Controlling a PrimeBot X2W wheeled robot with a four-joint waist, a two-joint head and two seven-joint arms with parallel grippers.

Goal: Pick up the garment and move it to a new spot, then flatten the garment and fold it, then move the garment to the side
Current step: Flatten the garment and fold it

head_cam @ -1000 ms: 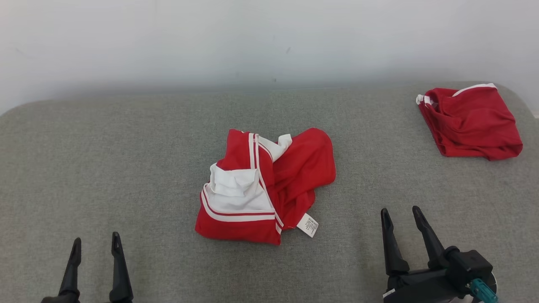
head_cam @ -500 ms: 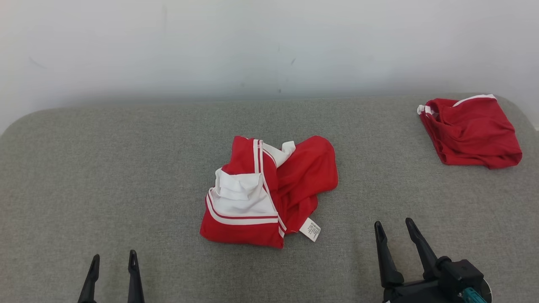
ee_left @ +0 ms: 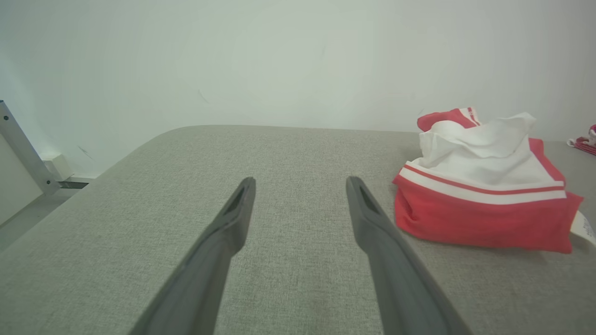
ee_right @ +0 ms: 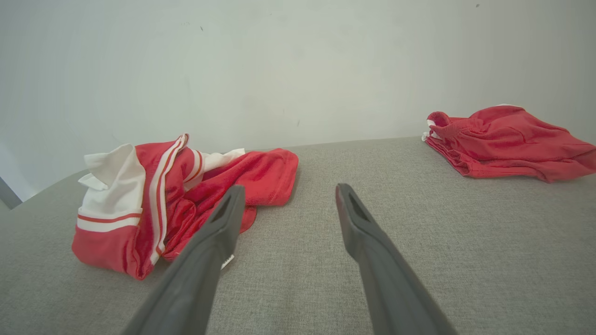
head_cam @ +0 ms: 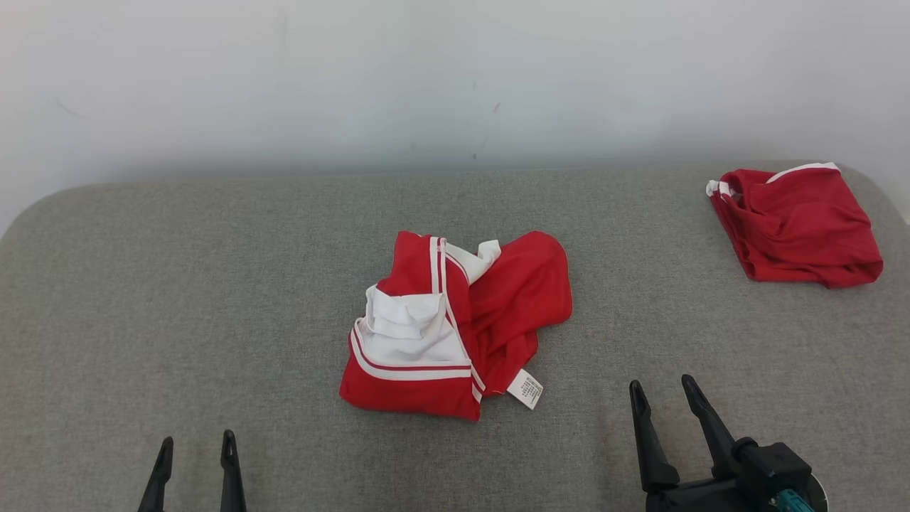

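Left gripper point(head_cam: 197, 441) at near-left edge, jaws spread, empty, well apart from cloth. Crumpled red-and-white garment point(head_cam: 455, 327) mid-surface on grey cushion point(head_cam: 178, 284), white label point(head_cam: 526, 389) at near corner. Right gripper point(head_cam: 660, 385) near-right, jaws spread, empty, nearer cloth. Red bundle point(head_cam: 796, 224) far right, by back edge. Step, judged: pick-up not yet begun. Next: reach in, pinch raised fold, lift clear without dragging.

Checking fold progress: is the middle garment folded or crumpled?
Crumpled: the garment lies bunched, layers twisted, tag sticking out.
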